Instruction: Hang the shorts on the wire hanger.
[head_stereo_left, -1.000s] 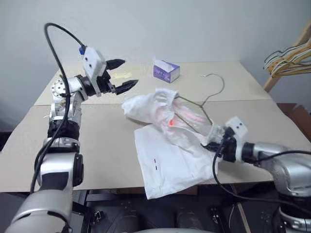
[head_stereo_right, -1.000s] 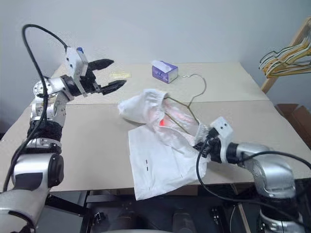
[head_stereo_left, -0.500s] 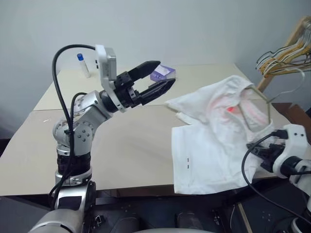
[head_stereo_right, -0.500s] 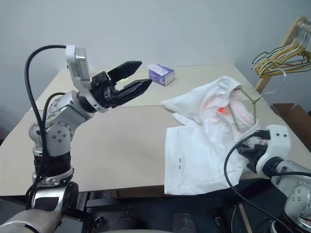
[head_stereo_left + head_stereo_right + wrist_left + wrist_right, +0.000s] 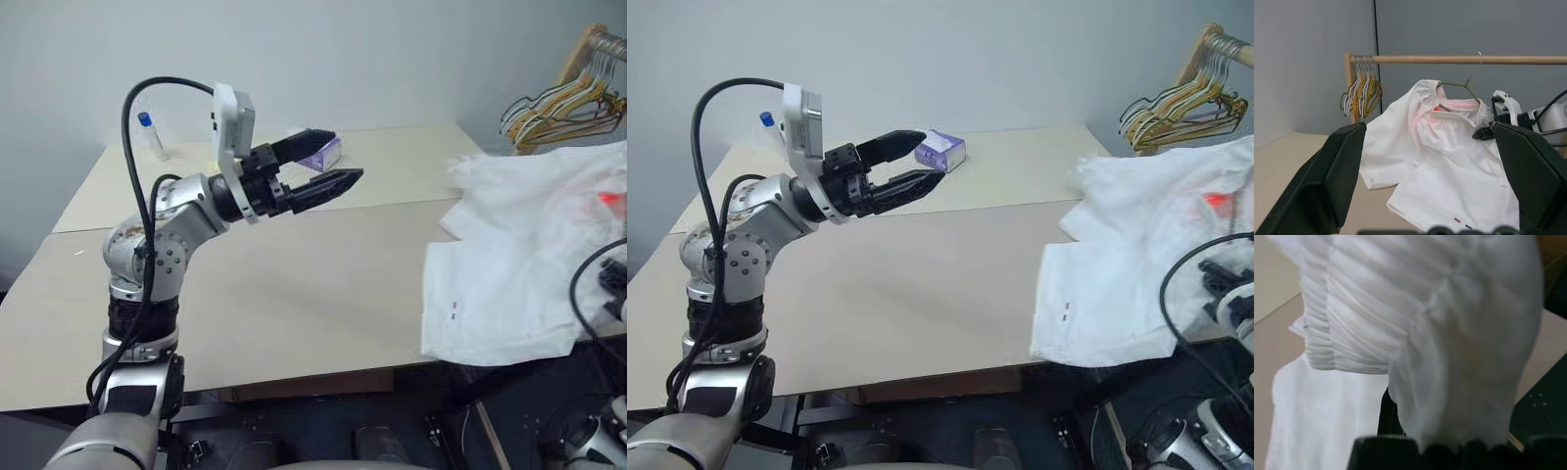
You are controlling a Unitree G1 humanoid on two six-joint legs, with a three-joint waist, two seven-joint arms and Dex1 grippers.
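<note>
Holding my left claw spread wide and empty above the desk, I have it aimed toward the right, where the work is. Behind it, near the far edge, stand a small bottle and a purple tissue box, neither of which matters for this step. Further right, the shorts are lifted at the waist while their lower edge drapes over the desk's right front corner. Through my left wrist camera I see the wire hanger threaded into the waistband, its hook raised close to the wooden rail, though I cannot tell whether it has caught. At the rail's end hangs a bunch of striped hangers. My right claw sits at the waistband, pressed together on the shorts, and probably on the wire inside them, which the fabric hides. To finish well, I judge I should raise the hook just above the rail, settle it over, and check that the cloth sits evenly on both shoulders before letting go; releasing early risks the shorts sliding off the wire.
</note>
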